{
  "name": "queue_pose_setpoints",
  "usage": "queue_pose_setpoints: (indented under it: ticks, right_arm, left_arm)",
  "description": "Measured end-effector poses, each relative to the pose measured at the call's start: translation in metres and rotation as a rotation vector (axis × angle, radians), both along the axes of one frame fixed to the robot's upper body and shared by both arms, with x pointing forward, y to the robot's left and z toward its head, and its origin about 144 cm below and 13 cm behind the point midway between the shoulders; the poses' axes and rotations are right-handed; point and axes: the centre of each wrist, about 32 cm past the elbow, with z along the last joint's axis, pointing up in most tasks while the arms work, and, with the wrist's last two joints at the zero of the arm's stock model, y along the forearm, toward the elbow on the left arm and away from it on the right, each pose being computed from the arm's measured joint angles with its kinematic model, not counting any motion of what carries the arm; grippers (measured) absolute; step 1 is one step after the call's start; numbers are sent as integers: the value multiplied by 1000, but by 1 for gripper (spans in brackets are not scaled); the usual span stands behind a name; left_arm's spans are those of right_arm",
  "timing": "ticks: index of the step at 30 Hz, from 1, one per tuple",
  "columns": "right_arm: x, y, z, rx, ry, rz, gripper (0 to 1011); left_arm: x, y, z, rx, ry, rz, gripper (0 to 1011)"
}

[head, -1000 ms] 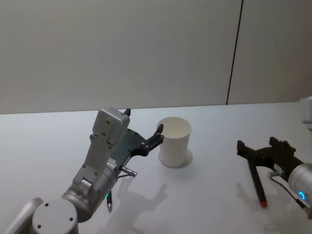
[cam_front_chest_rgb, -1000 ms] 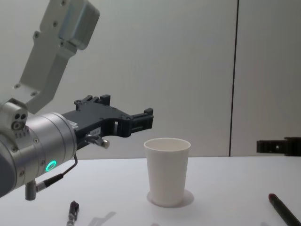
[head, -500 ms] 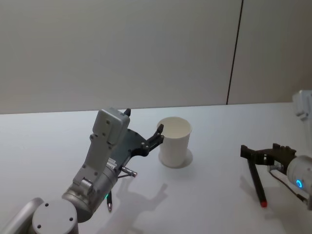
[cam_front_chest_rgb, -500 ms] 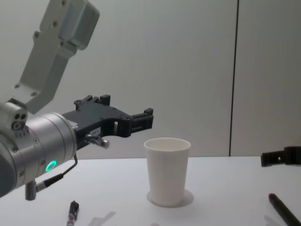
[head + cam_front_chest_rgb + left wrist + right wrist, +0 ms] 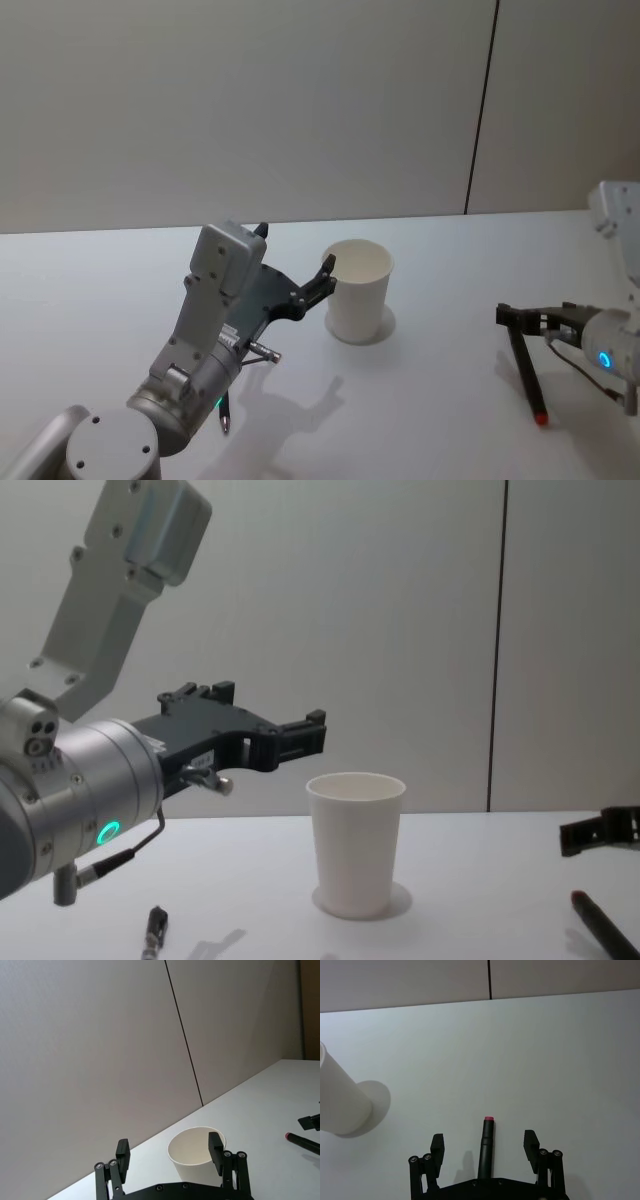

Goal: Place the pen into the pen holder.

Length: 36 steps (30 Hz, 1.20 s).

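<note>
A black pen with a red tip lies on the white table at the right, also in the right wrist view and the chest view. My right gripper hangs open low over the pen's far end, one finger on each side of its line, nothing gripped. The pen holder, a white paper cup, stands upright mid-table. My left gripper is held open in the air just left of the cup, with the cup showing between its fingers.
A small dark pen-like object lies on the table under my left arm. A plain wall with a dark vertical seam runs behind the table. Bare tabletop separates the cup from the pen.
My right gripper has come down toward the table over the pen. The left arm, the cup and the pen have stayed where they were.
</note>
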Motion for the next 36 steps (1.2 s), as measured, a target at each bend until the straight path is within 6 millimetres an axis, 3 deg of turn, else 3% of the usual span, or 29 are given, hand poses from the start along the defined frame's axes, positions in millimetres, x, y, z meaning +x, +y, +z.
queue_pose_setpoints:
  ticks: [17,36]
  right_arm:
    - [27,10,-4,-19,72,9,1002]
    - [44,12,-17,-14,137,20,1002]
  left_arm:
    - [0,0,0,0,0,0,1000]
    - [0,0,0,0,0,0,1000]
